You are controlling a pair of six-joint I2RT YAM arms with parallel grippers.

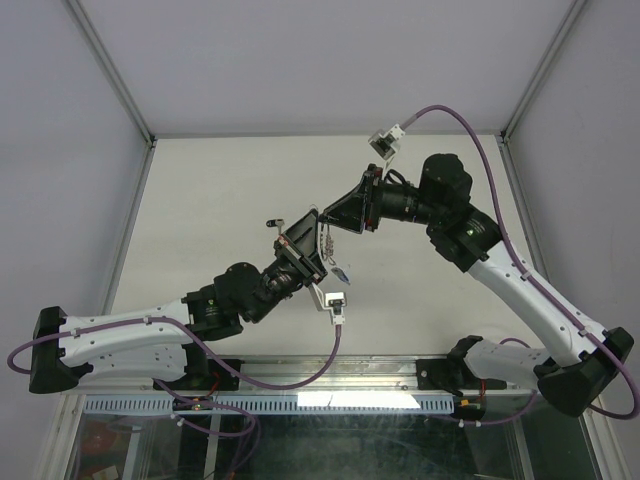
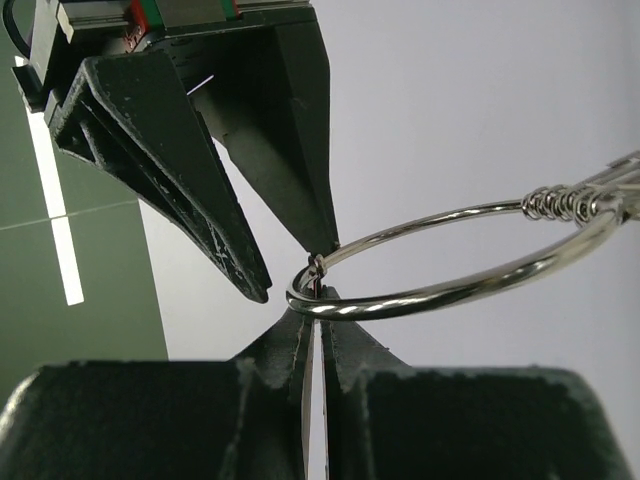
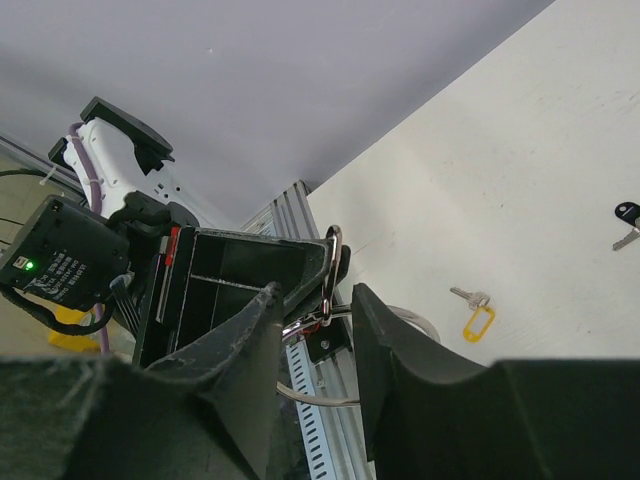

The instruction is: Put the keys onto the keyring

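My left gripper [image 2: 318,308] is shut on the rim of the keyring [image 2: 450,288], a thin silver wire ring held up above the table. Plain silver keys bunch on the ring's far side [image 2: 560,202]. My right gripper [image 3: 315,295] is open, with one finger on each side of the keyring [image 3: 330,262]; one of its fingertips [image 2: 322,245] touches the wire right beside my left grip. From above, both grippers meet at the keyring [image 1: 326,238] over the middle of the table. The yellow-tagged key [image 3: 478,321] and the dark blue-headed key [image 3: 627,213] lie flat on the table below.
The white table [image 1: 220,200] is walled at the back and both sides. An aluminium rail [image 1: 300,372] runs along its near edge. Purple cables [image 1: 470,130] loop off both wrists.
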